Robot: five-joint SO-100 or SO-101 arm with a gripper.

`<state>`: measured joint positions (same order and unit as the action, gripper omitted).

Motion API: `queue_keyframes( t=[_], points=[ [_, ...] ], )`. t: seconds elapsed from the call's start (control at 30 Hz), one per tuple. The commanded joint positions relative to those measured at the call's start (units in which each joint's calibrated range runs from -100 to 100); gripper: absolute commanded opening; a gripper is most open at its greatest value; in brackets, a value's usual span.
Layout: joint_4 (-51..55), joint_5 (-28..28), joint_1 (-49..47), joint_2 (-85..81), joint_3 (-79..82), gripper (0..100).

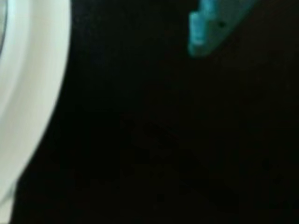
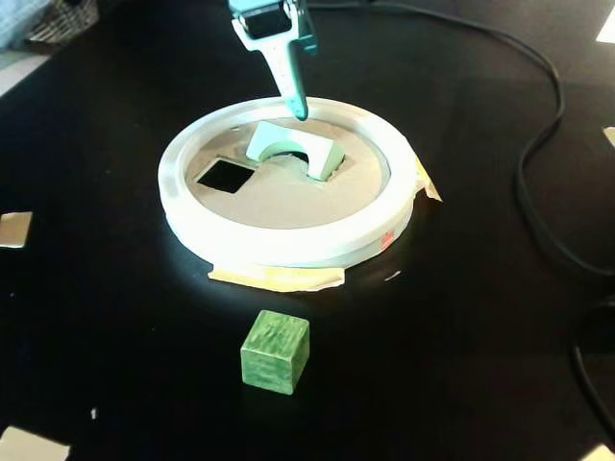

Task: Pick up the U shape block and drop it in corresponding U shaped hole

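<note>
Fixed view: U shape block (image 2: 294, 147) rests tilted on cardboard disc (image 2: 279, 192), gripper (image 2: 300, 108) just above, jaw state unclear.

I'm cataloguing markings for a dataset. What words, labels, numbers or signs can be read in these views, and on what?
None can be read.
The green cube, U shape block, white ring and cardboard disc carry no text.
A small red mark on the ring's outer edge is too small to read.
The wrist view is blurred and shows no text.
</note>
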<state>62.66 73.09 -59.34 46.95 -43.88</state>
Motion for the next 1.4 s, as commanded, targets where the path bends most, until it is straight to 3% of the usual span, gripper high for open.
queue_keyframes(
  t=[0.0, 0.27, 0.63, 1.07, 1.37],
  points=[
    [-2.1, 0.0, 1.4, 0.8, -3.8, 98],
    [-2.1, -0.6, 1.9, 3.6, -3.8, 98],
    [-1.5, -4.2, 9.8, 3.4, -3.8, 98],
    [15.1, -4.2, 8.2, 2.4, -4.8, 98],
    [16.2, -3.6, 4.9, 2.4, -4.8, 98]
  ],
)
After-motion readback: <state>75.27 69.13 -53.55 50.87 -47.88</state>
